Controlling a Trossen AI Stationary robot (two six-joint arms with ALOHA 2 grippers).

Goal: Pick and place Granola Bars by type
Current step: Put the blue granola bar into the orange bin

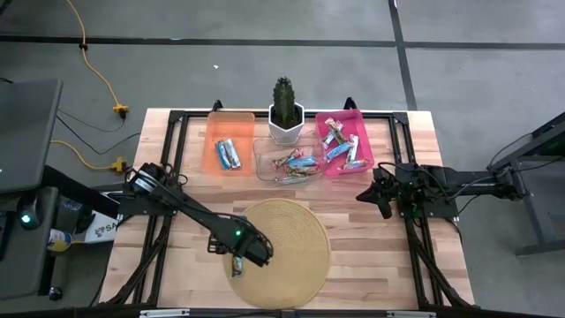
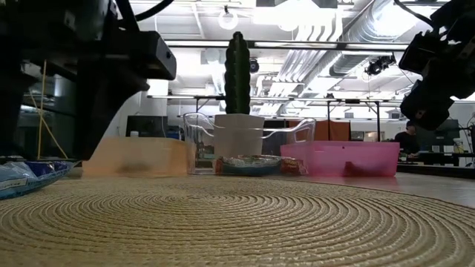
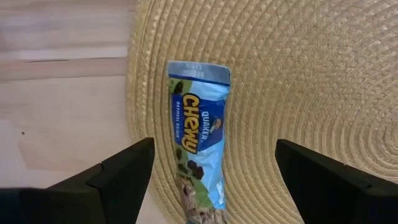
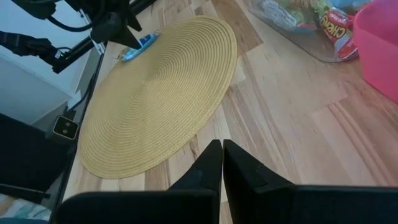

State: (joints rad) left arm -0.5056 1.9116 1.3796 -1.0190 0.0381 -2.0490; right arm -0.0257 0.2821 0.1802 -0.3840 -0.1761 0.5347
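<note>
Left wrist view: left tool (image 3: 211,180) is wide open, holding nothing, straddling a blue granola bar (image 3: 199,155) that lies flat at the edge of the woven mat (image 3: 298,74). The bar's long axis runs straight ahead between the fingers (image 3: 124,168), so a drop and close should catch it across its width. Its near end is cut off by the frame. Left arm is clearly nearer. Right tool (image 4: 221,162) is closed and empty, parked over the table's right side. Farther off, orange bin (image 1: 229,141) already has blue bars; clear bin (image 1: 287,163) and pink bin (image 1: 344,141) hold the others, types hard to make out.
</note>
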